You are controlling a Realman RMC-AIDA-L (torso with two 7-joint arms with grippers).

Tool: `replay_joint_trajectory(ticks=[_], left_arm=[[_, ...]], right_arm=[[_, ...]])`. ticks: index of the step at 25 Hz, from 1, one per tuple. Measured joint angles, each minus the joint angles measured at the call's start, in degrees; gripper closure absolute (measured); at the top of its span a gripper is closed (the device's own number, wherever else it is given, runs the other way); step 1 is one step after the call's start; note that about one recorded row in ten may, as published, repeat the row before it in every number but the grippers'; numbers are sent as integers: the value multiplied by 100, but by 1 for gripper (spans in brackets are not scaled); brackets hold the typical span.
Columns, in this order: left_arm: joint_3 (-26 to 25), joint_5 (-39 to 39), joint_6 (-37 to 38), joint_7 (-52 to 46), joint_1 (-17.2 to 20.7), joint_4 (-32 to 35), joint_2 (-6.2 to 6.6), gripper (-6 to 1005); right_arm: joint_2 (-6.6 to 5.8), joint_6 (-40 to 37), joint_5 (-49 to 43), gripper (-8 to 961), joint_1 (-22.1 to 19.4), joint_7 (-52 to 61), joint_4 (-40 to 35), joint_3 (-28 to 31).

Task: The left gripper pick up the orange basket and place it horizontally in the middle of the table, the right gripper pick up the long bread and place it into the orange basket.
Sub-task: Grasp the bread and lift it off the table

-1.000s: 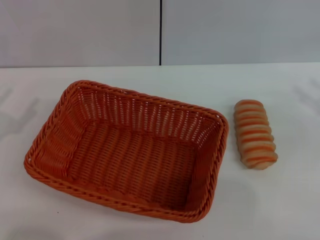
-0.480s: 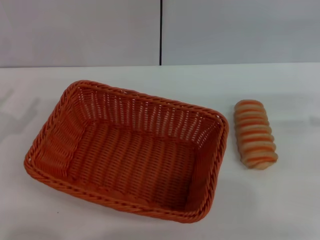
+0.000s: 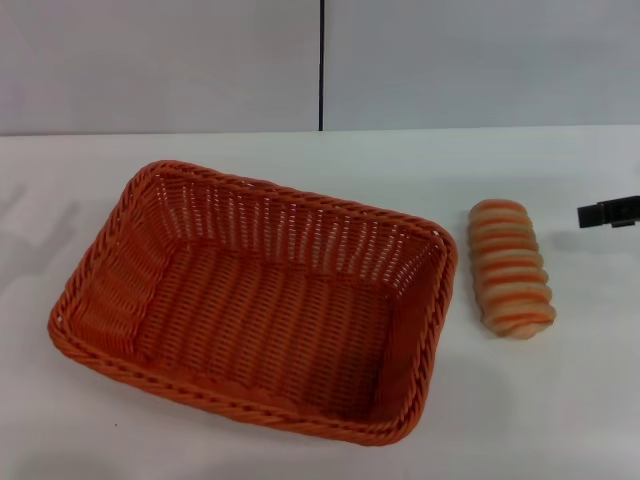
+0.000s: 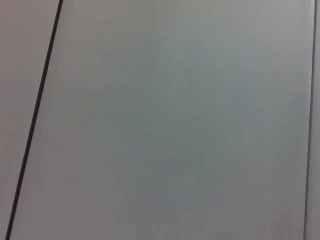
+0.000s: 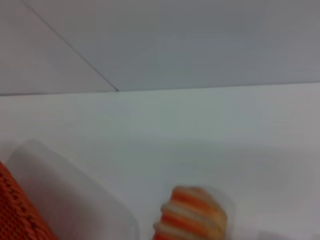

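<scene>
Long bread [image 3: 511, 268] lies beside orange basket [image 3: 255, 300].

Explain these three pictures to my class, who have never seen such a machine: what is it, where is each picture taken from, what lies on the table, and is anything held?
The machine is a robot with two arms, each ending in a gripper. One camera sits on its head and one on each wrist.

The head view looks down on a white table. An orange basket lies on it, empty, set slightly askew. To its right, apart from it, lies a striped long bread. The right gripper pokes in at the right edge, beyond the bread; only a dark tip shows, so nothing tells how its jaws stand.

The right wrist view shows the bread's end and a corner of the basket. The left wrist view shows only a wall.

Nothing is held.
</scene>
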Motion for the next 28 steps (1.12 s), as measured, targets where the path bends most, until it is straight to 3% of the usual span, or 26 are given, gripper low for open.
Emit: replay_joint_trajectory(ticks=[5,28], left_arm=[[5,1,9,7,-15,-4,0,197],[-44,-17,20,25,-22,-66,0,197]], right_arm=[[-119,487,414,353,90,-564,826,-27],[-117,1787,1206,357,456,-1759,2558,-63]])
